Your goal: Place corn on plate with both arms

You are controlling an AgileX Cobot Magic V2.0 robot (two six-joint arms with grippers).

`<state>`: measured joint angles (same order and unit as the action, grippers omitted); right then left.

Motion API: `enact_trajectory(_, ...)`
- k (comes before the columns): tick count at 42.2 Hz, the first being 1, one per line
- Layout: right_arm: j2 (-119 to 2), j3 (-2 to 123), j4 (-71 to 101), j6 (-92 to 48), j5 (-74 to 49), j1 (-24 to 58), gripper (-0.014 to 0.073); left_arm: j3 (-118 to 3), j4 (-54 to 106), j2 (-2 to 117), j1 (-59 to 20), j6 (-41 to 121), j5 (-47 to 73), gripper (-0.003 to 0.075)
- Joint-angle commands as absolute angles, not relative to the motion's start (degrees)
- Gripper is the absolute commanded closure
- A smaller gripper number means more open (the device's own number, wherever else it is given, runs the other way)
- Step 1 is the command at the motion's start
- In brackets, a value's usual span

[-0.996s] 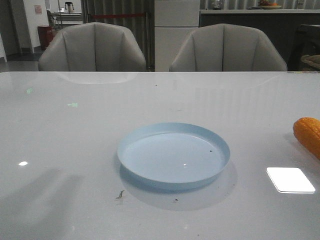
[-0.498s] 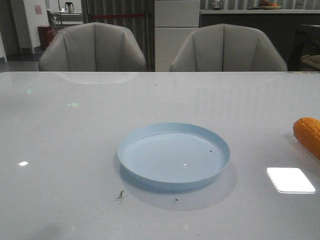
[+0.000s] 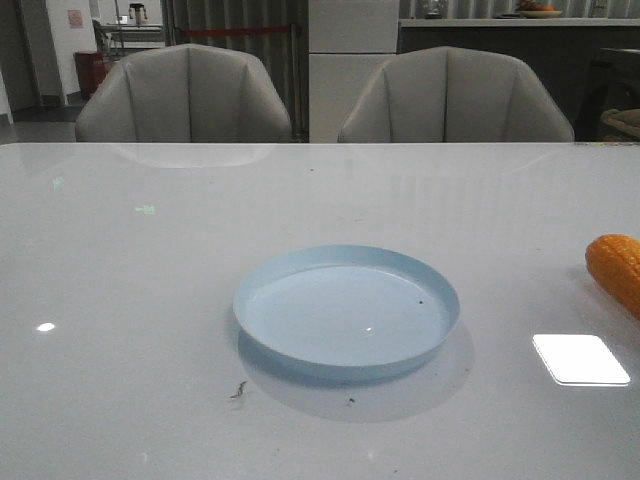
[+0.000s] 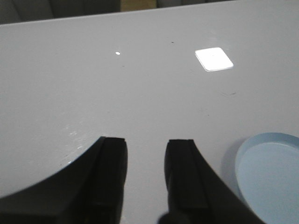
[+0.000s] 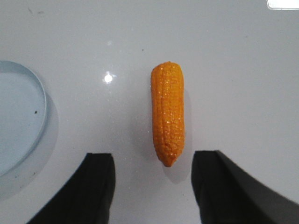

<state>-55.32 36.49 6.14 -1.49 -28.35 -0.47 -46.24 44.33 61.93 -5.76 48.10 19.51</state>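
Note:
The pale blue plate sits in the middle of the white table, with nothing on it. The orange corn lies on the table at the far right, partly cut off by the frame edge. In the right wrist view the corn lies flat just ahead of my open right gripper, its tapered tip pointing into the gap between the fingers, untouched. The plate's rim shows beside it. My left gripper is open and empty above bare table, with the plate's edge next to it. Neither arm shows in the front view.
Two grey chairs stand behind the table's far edge. A bright light reflection lies on the table right of the plate. Small dark specks lie on the table in front of the plate.
A faint shadow at the front left of the table has faded away. The plate and the corn have not moved.

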Motion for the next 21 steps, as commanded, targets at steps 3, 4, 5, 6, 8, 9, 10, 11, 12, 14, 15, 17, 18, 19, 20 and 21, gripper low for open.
enact_trajectory(3,-60.4,39.9,5.6,-1.9,-25.9,-0.8,0.0116,-42.1,45.6,57.7,-5.9,48.2,13.2,0.0415)
enact_trajectory(4,-61.1,40.5,5.6,-1.9,-25.9,-0.8,0.0116,-41.7,45.4,57.6,-5.9,48.2,13.3,0.0415)
enact_trajectory(5,-62.6,41.0,5.6,-1.9,-25.7,-0.8,0.0115,-41.0,45.3,57.5,-5.9,48.2,13.6,0.0415)
enact_trajectory(6,-64.2,41.9,5.6,-1.9,-25.3,-0.8,0.0113,-40.3,45.3,57.5,-5.9,48.2,14.1,0.0415)
enact_trajectory(8,-66.6,43.5,5.6,-1.9,-24.8,-0.8,0.0113,-39.5,45.3,57.5,-5.9,48.2,15.0,0.0415)
enact_trajectory(9,-68.4,44.7,5.4,-1.9,-24.5,-0.8,0.0113,-39.0,45.3,57.5,-5.9,48.2,15.7,0.0415)
enact_trajectory(10,-69.7,45.7,5.1,-1.9,-24.5,-0.8,0.0113,-38.8,45.3,57.6,-5.9,48.2,16.0,0.0415)
enact_trajectory(11,-71.1,46.7,4.7,-1.9,-24.5,-0.8,0.0113,-38.5,45.3,57.7,-5.9,48.2,16.2,0.0415)
enact_trajectory(12,-73.0,48.2,4.2,-1.9,-24.6,-0.8,0.0113,-38.4,45.3,57.7,-5.9,48.2,16.3,0.0415)
enact_trajectory(14,-75.8,50.5,2.8,-1.9,-24.9,-0.8,0.0113,-38.3,45.3,58.0,-5.9,48.2,16.9,0.0415)
enact_trajectory(15,-77.7,52.0,2.3,-1.9,-25.5,-0.8,0.011,-38.3,45.3,58.0,-5.9,48.2,17.1,0.0415)
enact_trajectory(17,-80.6,54.2,1.7,-1.9,-26.5,-0.8,0.0095,-38.3,45.3,58.0,-5.9,48.2,17.1,0.0415)
enact_trajectory(18,-82.0,55.6,1.7,-1.9,-27.2,-0.8,0.008,-38.3,45.3,58.0,-5.9,48.2,17.1,0.0415)
enact_trajectory(19,-83.8,56.6,1.7,-1.9,-27.7,-0.8,0.0068,-38.3,45.3,58.0,-5.9,48.2,17.1,0.0415)
enact_trajectory(20,-85.1,57.6,1.7,-1.9,-28.2,-0.8,0.0057,-38.3,45.3,58.0,-5.9,48.2,17.1,0.0415)
enact_trajectory(21,-86.4,58.7,1.7,-1.9,-28.6,-0.8,0.0045,-38.3,45.3,58.0,-5.9,48.2,17.1,0.0415)
